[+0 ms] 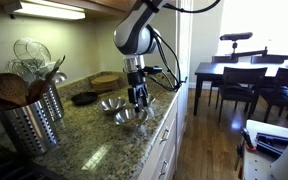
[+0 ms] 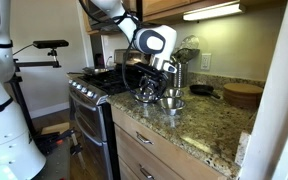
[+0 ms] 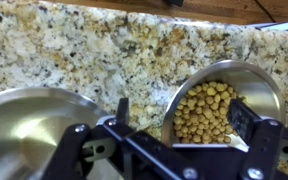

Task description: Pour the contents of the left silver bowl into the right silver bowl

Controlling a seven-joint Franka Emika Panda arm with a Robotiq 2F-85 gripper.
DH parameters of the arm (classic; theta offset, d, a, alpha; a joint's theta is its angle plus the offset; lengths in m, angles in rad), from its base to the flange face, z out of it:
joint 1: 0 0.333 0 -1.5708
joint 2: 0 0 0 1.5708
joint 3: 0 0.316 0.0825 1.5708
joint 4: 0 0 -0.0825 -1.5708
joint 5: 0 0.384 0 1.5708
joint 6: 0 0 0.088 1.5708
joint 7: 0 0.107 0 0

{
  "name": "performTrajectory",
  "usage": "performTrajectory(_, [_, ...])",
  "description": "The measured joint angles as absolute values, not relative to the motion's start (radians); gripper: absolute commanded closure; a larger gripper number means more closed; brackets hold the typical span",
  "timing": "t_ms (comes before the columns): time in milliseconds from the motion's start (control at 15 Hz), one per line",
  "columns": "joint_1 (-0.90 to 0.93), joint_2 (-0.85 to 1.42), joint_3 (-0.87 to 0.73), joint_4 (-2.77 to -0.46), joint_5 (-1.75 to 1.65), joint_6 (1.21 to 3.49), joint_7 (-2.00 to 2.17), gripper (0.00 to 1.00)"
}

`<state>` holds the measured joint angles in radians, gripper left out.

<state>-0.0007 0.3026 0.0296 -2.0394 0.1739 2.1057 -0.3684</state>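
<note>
Left silver bowl (image 3: 29, 125): wide, shallow, low left in wrist view, upright on granite countertop (image 3: 84, 50); visible part holds nothing. Gripper (image 3: 174, 125) above, jaws spread, nothing clamped. Right silver bowl (image 3: 259, 85) just beside, holding tan pellets (image 3: 206, 112). Judgement: pour not yet begun; go down, close fingers on the pellet bowl's rim. Left silver bowl cut by frame edge and gripper body; bowls in both exterior views small but separate.
</note>
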Motion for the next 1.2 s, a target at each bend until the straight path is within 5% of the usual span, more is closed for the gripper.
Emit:
performTrajectory(600, [-0.001, 0.354, 0.048, -2.008, 0.174, 2.106, -0.368, 0.00])
performTrajectory(667, [-0.001, 0.357, 0.049, -2.007, 0.174, 2.106, -0.368, 0.20])
performTrajectory(1200, [-0.001, 0.359, 0.050, -2.003, 0.174, 2.106, -0.368, 0.73])
